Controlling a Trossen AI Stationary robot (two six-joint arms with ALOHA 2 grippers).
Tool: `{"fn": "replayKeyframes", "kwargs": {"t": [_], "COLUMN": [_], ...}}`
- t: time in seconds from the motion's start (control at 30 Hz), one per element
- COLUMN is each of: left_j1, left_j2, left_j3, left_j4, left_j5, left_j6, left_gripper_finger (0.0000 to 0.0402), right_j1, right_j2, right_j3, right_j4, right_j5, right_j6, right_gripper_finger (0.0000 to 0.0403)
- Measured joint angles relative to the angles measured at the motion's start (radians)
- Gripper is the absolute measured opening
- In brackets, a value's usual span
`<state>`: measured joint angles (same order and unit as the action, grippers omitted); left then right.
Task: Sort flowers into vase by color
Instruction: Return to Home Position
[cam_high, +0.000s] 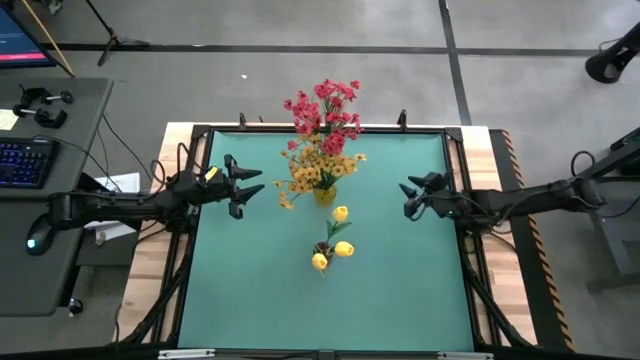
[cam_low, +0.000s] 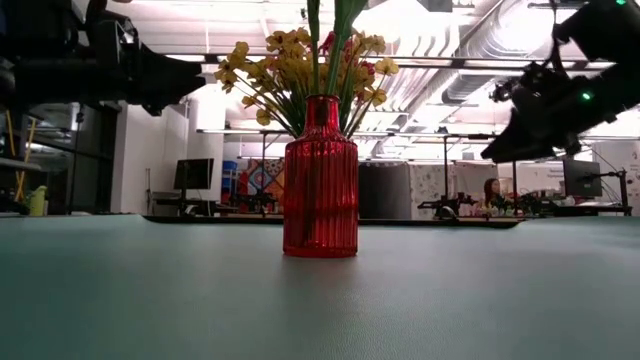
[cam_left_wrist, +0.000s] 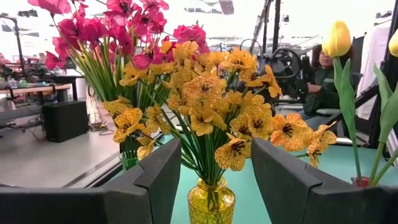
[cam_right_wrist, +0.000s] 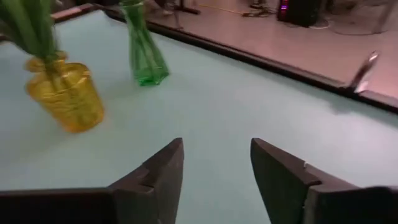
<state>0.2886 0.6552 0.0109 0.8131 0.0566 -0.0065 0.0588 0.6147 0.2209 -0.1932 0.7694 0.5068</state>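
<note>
Three vases stand along the middle of the green table. Pink-red blossoms rise from a green vase at the far edge. Orange-yellow blossoms fill a yellow vase in front of it. Yellow tulips stand in a red vase nearest the front. My left gripper hovers open to the left of the yellow vase, pointing at it. My right gripper hovers open at the table's right, above the surface, with nothing between its fingers.
A black frame and a wooden border ring the table. A desk with a keyboard stands off to the left. People sit in the room beyond. Bare green surface lies at the near side and on both sides of the vases.
</note>
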Motion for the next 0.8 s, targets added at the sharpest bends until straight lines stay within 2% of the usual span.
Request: {"fn": "replayKeyframes", "kwargs": {"t": [0.13, 0.3, 0.47, 0.6, 0.8], "left_j1": [0.000, 0.000, 0.000, 0.000, 0.000], "left_j2": [0.000, 0.000, 0.001, 0.001, 0.001], "left_j3": [0.000, 0.001, 0.001, 0.001, 0.001], "left_j4": [-0.002, -0.003, -0.004, -0.004, -0.004], "left_j5": [0.000, 0.000, 0.000, 0.000, 0.000], "left_j6": [0.000, 0.000, 0.000, 0.000, 0.000], "left_gripper_finger": [0.0184, 0.0184, 0.0184, 0.0184, 0.0184], "right_j1": [0.001, 0.001, -0.006, -0.020, -0.022], "right_j2": [-0.121, -0.231, -0.288, -0.305, -0.301], "right_j3": [-0.107, -0.204, -0.211, -0.211, -0.211], "right_j4": [0.094, 0.269, 0.288, 0.291, 0.266], "right_j5": [-0.067, -0.146, -0.176, -0.223, -0.142], "right_j6": [-0.026, -0.145, -0.268, -0.350, -0.351], "right_gripper_finger": [0.0148, 0.0084, 0.0008, 0.0019, 0.0020]}}
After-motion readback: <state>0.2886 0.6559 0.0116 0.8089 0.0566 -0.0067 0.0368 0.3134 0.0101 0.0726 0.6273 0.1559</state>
